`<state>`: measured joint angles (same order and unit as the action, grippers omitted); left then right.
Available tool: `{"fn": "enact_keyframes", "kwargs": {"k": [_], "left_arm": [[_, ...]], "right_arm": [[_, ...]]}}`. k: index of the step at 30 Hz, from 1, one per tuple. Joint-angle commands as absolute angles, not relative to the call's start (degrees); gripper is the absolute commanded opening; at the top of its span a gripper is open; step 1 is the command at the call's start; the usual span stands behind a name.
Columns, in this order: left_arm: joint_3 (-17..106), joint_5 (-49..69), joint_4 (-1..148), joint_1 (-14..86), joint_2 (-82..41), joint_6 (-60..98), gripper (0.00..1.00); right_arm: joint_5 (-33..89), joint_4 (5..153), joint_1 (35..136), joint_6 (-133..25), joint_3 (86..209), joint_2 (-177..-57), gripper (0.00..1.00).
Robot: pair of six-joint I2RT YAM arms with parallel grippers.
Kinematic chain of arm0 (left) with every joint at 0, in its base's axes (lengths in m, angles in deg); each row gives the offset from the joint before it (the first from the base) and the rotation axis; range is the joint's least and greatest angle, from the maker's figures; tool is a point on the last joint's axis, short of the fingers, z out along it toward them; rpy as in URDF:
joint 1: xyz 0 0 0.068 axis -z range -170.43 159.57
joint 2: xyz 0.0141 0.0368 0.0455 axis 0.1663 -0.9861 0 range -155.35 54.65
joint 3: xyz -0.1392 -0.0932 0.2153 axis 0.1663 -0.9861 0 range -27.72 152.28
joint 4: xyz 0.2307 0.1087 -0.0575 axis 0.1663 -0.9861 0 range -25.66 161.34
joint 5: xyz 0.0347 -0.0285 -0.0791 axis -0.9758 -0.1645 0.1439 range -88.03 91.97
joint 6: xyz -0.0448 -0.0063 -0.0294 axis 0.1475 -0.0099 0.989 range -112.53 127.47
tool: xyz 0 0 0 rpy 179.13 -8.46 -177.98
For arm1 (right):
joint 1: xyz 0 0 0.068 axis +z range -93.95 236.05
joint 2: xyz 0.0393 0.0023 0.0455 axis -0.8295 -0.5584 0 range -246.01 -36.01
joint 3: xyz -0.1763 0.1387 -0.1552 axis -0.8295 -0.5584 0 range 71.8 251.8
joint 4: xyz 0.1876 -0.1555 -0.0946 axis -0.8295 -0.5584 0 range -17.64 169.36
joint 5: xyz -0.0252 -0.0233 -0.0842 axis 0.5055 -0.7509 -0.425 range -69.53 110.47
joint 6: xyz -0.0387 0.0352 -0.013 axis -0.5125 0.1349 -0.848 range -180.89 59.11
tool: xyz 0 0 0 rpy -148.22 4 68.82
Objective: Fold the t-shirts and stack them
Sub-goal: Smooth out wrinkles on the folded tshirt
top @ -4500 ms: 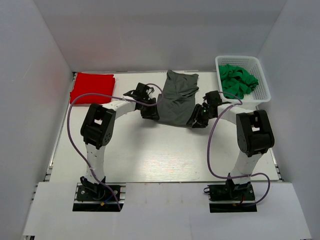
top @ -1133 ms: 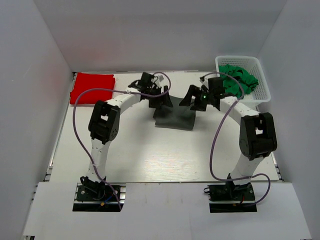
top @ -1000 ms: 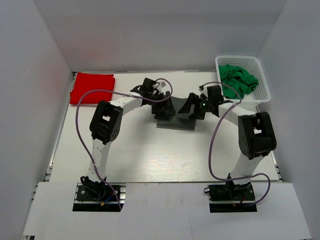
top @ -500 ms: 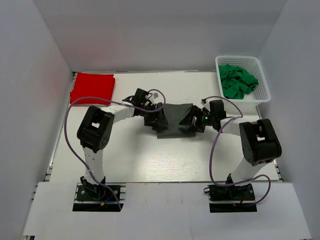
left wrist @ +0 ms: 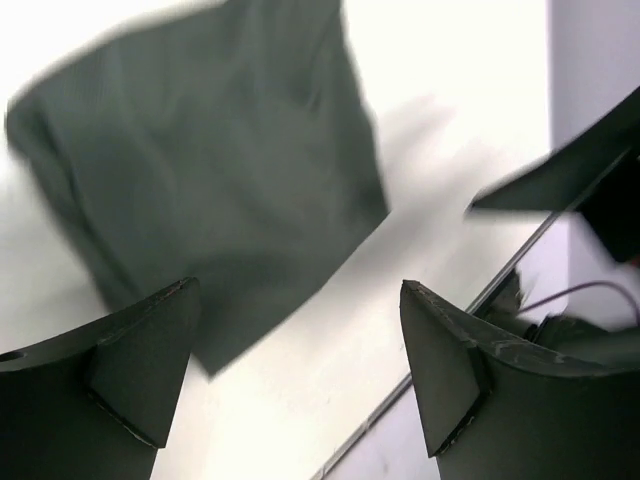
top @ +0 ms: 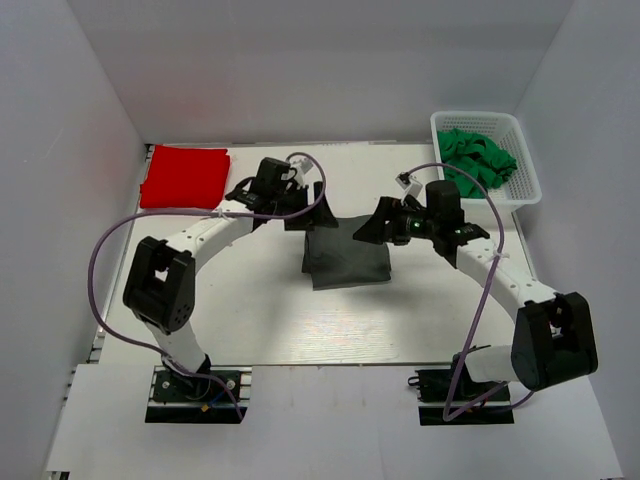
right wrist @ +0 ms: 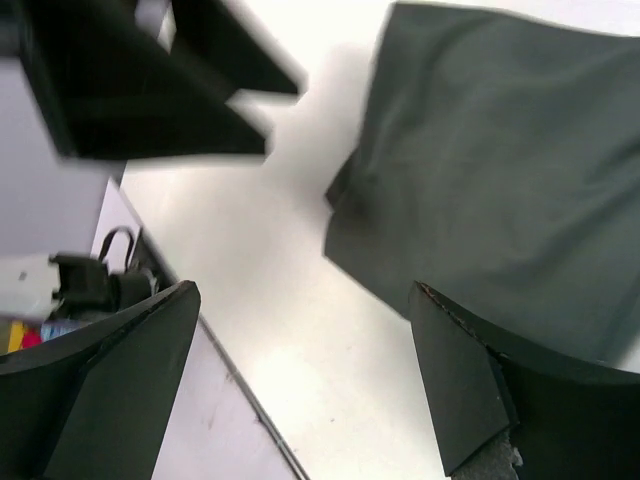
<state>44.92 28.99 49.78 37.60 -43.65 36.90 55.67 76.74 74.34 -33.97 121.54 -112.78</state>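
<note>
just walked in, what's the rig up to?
Two-arm t-shirt folding. The dark grey t-shirt lies folded into a compact rectangle mid-table. The left end effector and right end effector hover near its far corners, both open and holding nothing. The red t-shirt sits folded at the far left, so the two aren't stacked yet. A white basket of green cloth sits far right.

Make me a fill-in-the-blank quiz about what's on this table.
The folded shirt in the middle of the table is dark ____. The red shirt lies folded in the far ____ corner. The white basket holds ____ cloth. The left gripper and right gripper are both ____, holding nothing.
Missing words: grey; left; green; open.
</note>
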Motion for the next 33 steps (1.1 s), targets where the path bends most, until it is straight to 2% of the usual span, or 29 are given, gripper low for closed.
{"fn": "enact_keyframes", "kwargs": {"k": [1,7,11,14,18,23,28,33], "left_arm": [[49.5,30.0,55.9,37.9,-46.7,37.9,0.91],[56.2,30.2,56.9,36.6,-58.7,38.1,0.91],[59.8,25.3,52.5,36.0,-63.3,36.2,0.89],[57.6,22.8,54.5,36.0,-63.8,34.5,0.89],[54.7,25.6,56.9,35.5,-64.3,33.7,0.89],[54.1,28.2,59.3,35.5,-64.4,33.7,0.89],[59.2,26.3,56.2,35.5,-63.7,33.0,0.91],[66.6,24.6,51.6,35.5,-63.7,31.9,0.96]], "right_arm": [[60.0,78.7,77.0,-37.1,121.8,-112.4,0.90],[57.5,81.3,78.1,-37.4,121.4,-112.6,0.90],[59.9,83.6,78.3,-36.4,121.9,-115.2,0.90],[61.7,80.0,80.2,-40.4,124.9,-118.4,0.90],[60.2,80.7,82.9,-45.2,123.8,-119.1,0.90],[64.1,89.4,84.5,-44.0,121.1,-122.7,0.90],[67.5,97.6,84.4,-40.5,118.2,-130.7,0.90],[68.5,97.0,84.3,-41.2,118.3,-138.8,0.90]]}}
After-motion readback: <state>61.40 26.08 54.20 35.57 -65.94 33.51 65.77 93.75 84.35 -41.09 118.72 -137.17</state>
